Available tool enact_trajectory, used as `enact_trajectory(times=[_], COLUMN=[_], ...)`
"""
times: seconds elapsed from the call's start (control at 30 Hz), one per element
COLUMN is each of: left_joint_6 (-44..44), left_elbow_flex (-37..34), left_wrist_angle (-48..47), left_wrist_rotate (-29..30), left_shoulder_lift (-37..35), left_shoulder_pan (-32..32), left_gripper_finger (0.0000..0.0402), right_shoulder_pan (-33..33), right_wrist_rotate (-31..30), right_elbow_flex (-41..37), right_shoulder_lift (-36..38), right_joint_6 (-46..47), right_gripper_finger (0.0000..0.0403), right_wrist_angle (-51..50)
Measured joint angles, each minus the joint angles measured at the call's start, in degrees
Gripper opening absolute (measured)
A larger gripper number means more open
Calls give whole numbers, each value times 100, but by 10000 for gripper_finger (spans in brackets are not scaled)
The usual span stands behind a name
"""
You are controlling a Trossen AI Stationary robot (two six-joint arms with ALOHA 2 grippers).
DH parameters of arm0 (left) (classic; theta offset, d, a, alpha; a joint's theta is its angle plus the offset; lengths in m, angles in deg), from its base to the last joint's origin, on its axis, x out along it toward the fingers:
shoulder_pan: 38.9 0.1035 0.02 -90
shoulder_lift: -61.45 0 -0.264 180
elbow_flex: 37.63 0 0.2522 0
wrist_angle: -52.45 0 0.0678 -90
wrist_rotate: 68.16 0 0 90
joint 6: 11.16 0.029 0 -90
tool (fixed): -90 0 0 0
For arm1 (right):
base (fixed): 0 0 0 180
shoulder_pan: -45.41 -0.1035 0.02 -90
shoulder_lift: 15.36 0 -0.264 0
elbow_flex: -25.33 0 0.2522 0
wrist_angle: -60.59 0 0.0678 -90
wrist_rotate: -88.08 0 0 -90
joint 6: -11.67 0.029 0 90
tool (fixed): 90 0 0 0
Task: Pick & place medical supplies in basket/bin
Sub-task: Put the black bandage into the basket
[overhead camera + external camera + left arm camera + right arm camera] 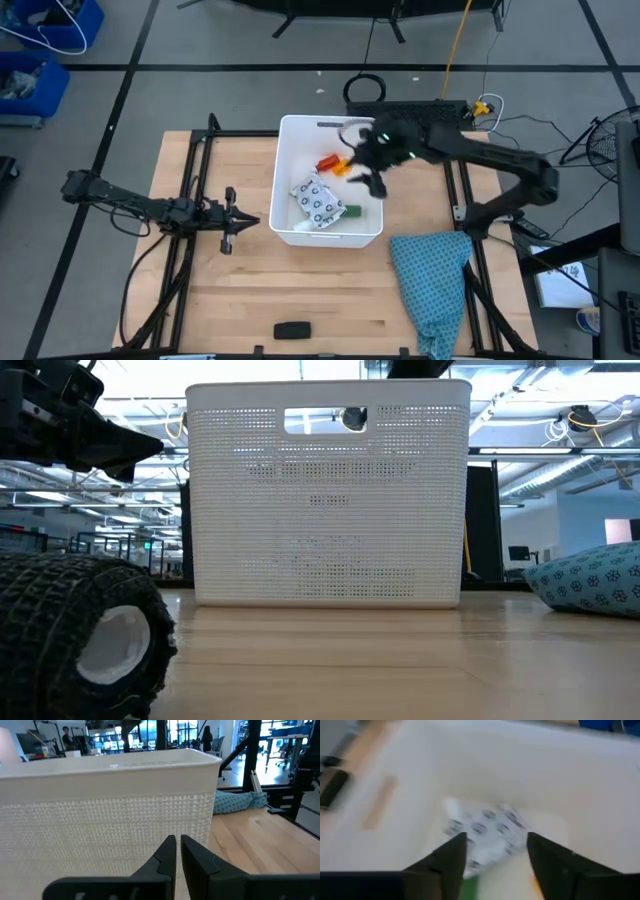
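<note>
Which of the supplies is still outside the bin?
The black oblong, lying alone on the bare wood at the table's front edge. The white dotted packet, green oblong and orange vial are all inside the white bin.

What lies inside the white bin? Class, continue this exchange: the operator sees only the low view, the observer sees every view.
Observer: A white dotted packet lies in the bin, with a green oblong beside it.
Operator: Where is the right gripper?
Observer: The right gripper hangs over the bin's inside, open, with nothing between its fingers.
Operator: And the left one?
Observer: The left gripper is shut, up above the table beside the bin's left wall.
</note>
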Motion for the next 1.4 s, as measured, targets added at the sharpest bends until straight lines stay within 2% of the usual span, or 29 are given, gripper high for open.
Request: enact_trajectory(times=[0.17, 0.27, 0.33, 0.47, 0.67, 0.8, 0.93, 1.2, 1.4], left_joint_6=[-160, -239, -280, -343, -442, -439, -439, -530, -869], left_elbow_flex=[0, 0, 0, 0, 0, 0, 0, 0, 0], left_wrist_angle=[-49, -49, -49, -49, -47, -45, -45, -75, -517], left_wrist_rotate=[0, 2, 2, 4, 4, 7, 7, 1, -143], left_shoulder_lift=[0, 0, 1, 0, 2, 2, 1, 0, 7], left_shoulder_pan=[-1, -1, -1, -1, -1, -1, 1, -1, -1], left_gripper_finger=[31, 31, 31, 31, 31, 31, 31, 31, 31], right_shoulder_pan=[-980, -1591, -1903, -2211, -1862, -1795, -1804, -1802, -1760], right_wrist_rotate=[-15, -27, -19, -36, -192, -187, -189, -31, 74], right_elbow_flex=[-883, -1715, -2381, -3588, -4763, -5406, -6151, -7541, -7623], right_shoulder_lift=[1261, 2073, 2638, 3818, 5702, 6493, 6849, 6893, 6889], right_joint_6=[274, 494, 687, 945, 1142, 1630, 1956, 1964, 1831], right_gripper_finger=[102, 36, 10, 12, 2, 1, 1, 1, 1], right_wrist_angle=[670, 1306, 1843, 2542, 2551, 2756, 3494, 5664, 5790])
